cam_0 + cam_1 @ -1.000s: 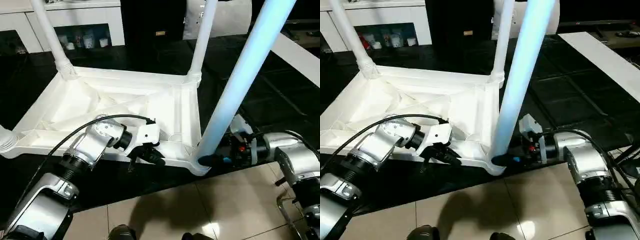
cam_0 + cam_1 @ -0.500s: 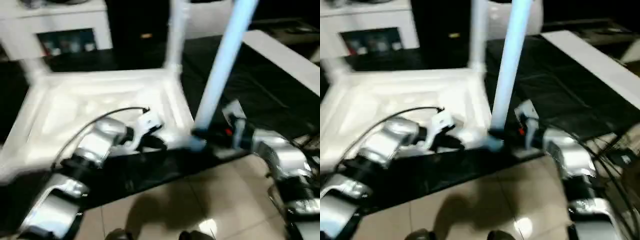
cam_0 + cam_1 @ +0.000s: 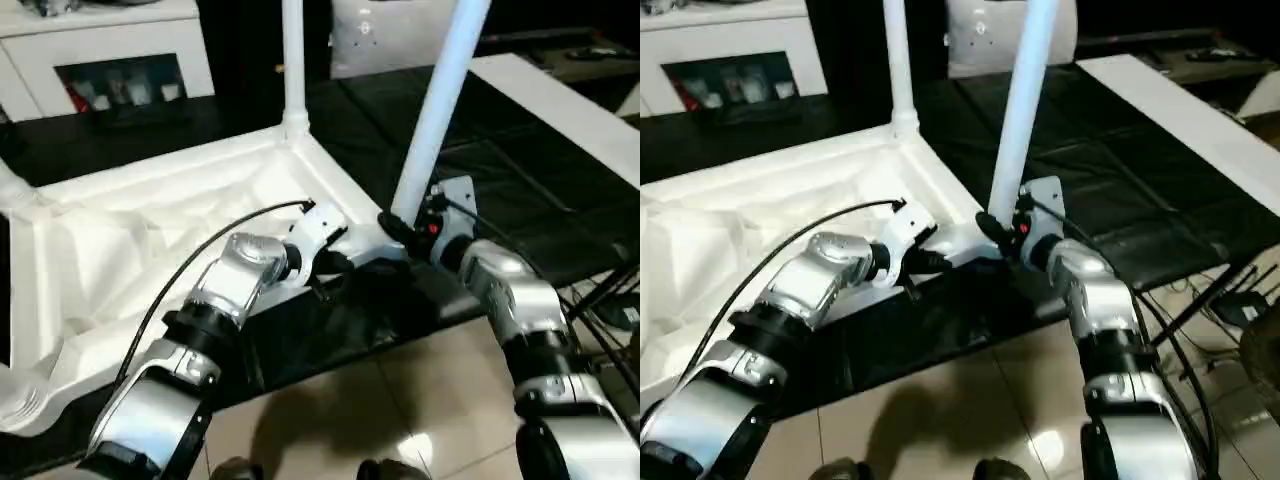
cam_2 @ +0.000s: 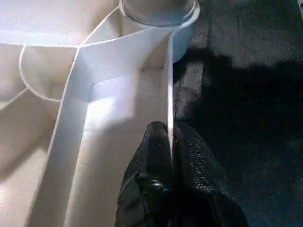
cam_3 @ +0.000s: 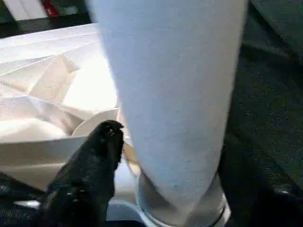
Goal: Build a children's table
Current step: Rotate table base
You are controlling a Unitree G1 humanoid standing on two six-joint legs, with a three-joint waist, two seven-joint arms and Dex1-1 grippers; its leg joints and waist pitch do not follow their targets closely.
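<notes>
The white tabletop lies upside down on the black work table, ribs facing up. Four white legs stand in its corner sockets: a near right leg, a back leg and two left legs. My left gripper is shut on the tabletop's thin rim wall beside the near right socket, with one black finger on each side. At the base of the near right leg, my right gripper is closed around it. One of its fingers presses the leg's side; the other is hidden behind the leg.
The black-covered work table ends just in front of the grippers, with tiled floor below. A white cabinet stands at the back left. A long white board lies on the right. Cables hang at the right edge.
The whole view has shifted only slightly. Both grippers keep their holds at the near right corner, and the tabletop looks turned, with that corner farther from the table's front edge.
</notes>
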